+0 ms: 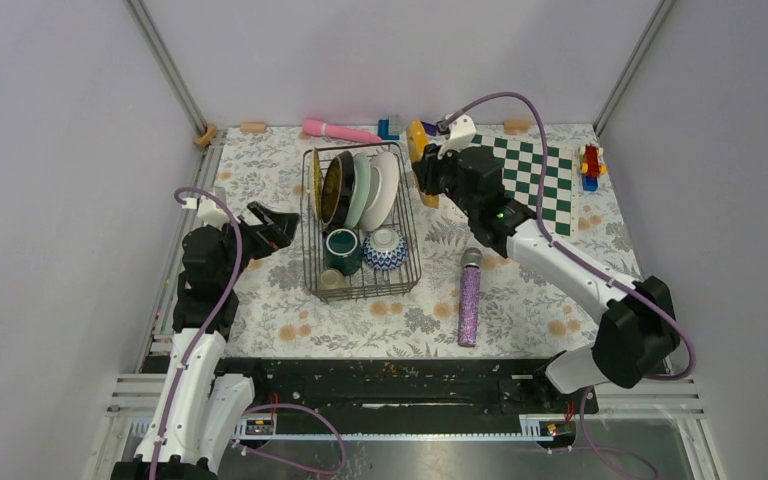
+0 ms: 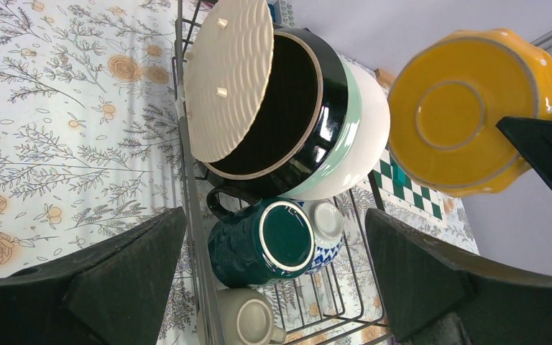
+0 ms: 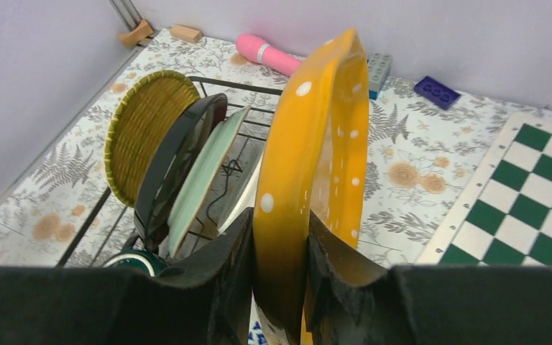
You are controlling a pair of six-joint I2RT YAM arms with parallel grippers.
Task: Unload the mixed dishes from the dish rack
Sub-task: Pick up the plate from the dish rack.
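Note:
The dish rack (image 1: 309, 232) stands mid-table with a woven yellow plate (image 1: 317, 185), a dark plate (image 1: 333, 190), a pale green plate (image 1: 360, 188) and a white plate (image 1: 384, 188) upright in it. Its front half holds a teal mug (image 1: 341, 248), a patterned bowl (image 1: 386, 250) and a small greyish cup (image 1: 331, 279). My right gripper (image 3: 280, 266) is shut on the rim of an orange-yellow dotted plate (image 3: 323, 144), held on edge just right of the rack's far corner. My left gripper (image 1: 275, 225) stands open left of the rack, facing the mug (image 2: 259, 244).
A glittery purple cylinder (image 1: 470, 297) lies right of the rack's front. The green-white chessboard (image 1: 535, 185) is at the back right, with a small toy (image 1: 591, 165) beyond it. A pink object (image 1: 338, 130) and a blue block (image 1: 388, 127) lie behind the rack.

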